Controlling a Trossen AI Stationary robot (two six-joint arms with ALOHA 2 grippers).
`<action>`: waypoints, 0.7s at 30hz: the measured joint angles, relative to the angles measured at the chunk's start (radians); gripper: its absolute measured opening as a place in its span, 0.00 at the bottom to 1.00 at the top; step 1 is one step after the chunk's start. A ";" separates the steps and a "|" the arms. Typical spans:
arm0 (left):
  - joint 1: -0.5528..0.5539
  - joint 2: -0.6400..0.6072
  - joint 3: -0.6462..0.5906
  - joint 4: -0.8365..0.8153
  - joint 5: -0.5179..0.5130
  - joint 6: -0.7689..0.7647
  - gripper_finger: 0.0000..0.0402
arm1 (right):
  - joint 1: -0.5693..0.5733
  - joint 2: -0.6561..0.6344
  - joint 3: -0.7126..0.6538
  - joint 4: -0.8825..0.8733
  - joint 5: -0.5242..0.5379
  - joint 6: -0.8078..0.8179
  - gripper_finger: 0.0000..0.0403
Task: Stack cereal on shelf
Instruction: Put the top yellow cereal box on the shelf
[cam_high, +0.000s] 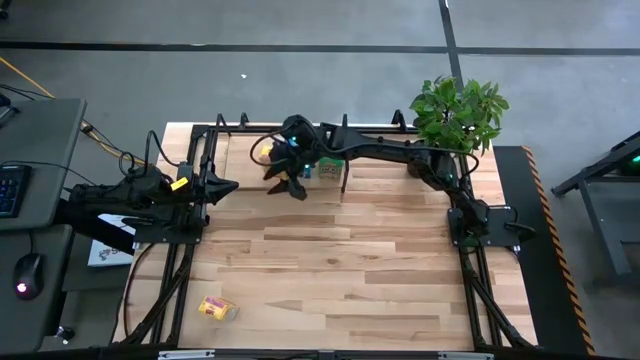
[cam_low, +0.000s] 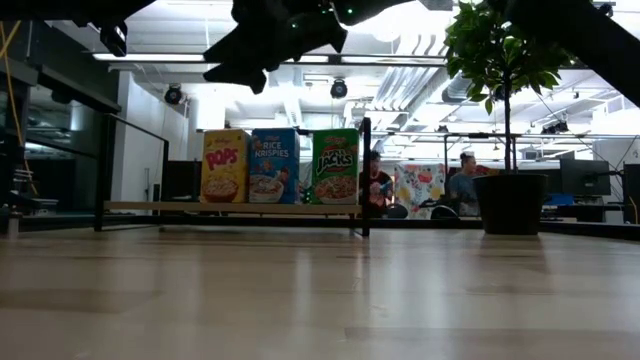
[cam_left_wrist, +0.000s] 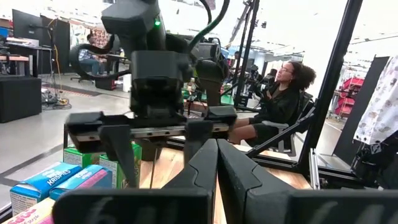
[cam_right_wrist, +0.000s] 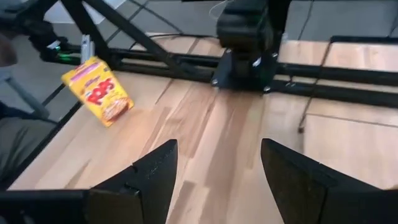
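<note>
Three cereal boxes upright in the front row on the shelf (cam_low: 230, 208) at the far side of the table: yellow Pops box (cam_low: 224, 166), blue Rice Krispies box (cam_low: 274, 165), green Apple Jacks box (cam_low: 335, 166), side by side and touching or nearly so, the green one just beside the upright black divider (cam_low: 365, 176); a second blue box and a second green one behind them. Bare board left of the yellow box out to the black end post. One more yellow Pops box (cam_high: 217, 308) lying flat near the front left edge of the tabletop (cam_high: 340, 275), well apart from the shelf, with wide open wood all round it and across the middle of the table. Potted plant (cam_high: 458, 112) at the far right corner, clear of the boxes.

Right gripper (cam_high: 290, 185) hanging above the shelf row, fingers spread wide, nothing between them, touching nothing; arm stretched long from its base at the right edge across the back of the table.

Left gripper (cam_high: 228, 185) parked at the left edge, fingers pressed together and empty, pointed toward the right arm's gripper, arm folded low over its base.
</note>
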 joint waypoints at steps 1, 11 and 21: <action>0.000 0.000 0.000 0.000 0.000 0.000 0.01 | 0.005 0.000 0.000 -0.012 -0.006 -0.002 0.56; 0.000 0.000 0.000 0.000 0.000 0.000 0.01 | 0.058 0.000 0.000 -0.210 -0.118 -0.053 0.56; 0.000 0.000 0.000 -0.001 0.000 -0.009 0.01 | 0.084 0.001 -0.001 -0.556 -0.119 -0.154 0.56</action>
